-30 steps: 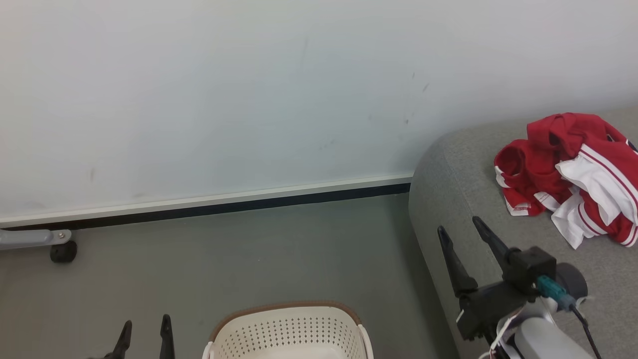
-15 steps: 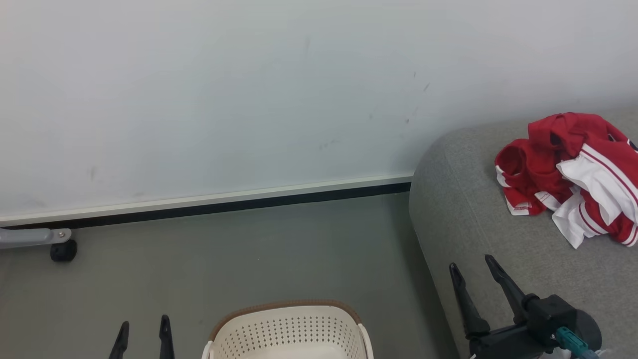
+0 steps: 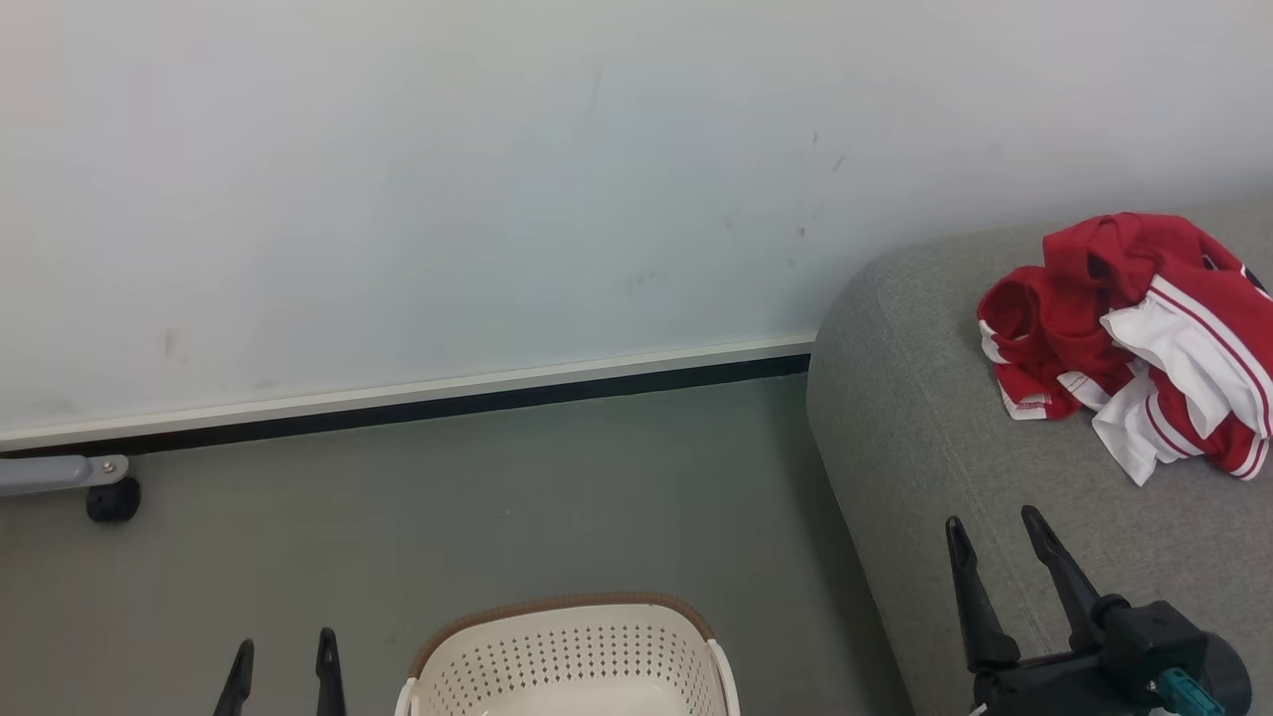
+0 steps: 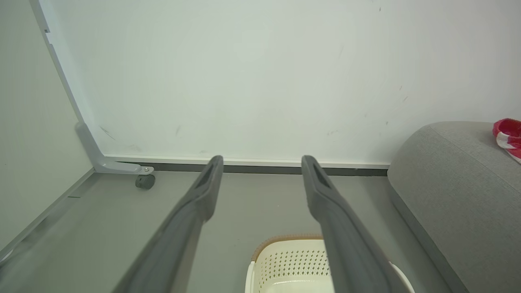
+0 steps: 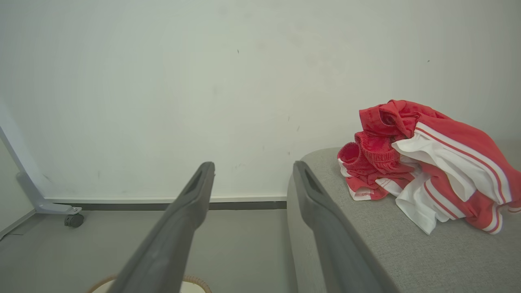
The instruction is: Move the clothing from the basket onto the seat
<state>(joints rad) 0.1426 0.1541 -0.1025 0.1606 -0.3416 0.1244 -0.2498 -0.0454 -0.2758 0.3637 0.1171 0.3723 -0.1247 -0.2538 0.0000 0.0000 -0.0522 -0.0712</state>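
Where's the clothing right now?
Head view, far right: the clothing lies heaped on the seat, beyond the open right tool, away from the basket.

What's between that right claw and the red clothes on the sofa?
Only bare grey seat; the head view shows the open right gripper apart from the clothing.

A pale wall [image 3: 448, 179] with faint dark scuffs runs along the far side. A white baseboard [image 3: 448, 388] with a dark strip beneath meets the smooth grey-green floor [image 3: 547, 507]. Far left, a grey metal leg [image 3: 50, 473] sits on a black caster [image 3: 111, 500]. A grey sofa [image 3: 925, 418] stands at right. The light is soft and even.
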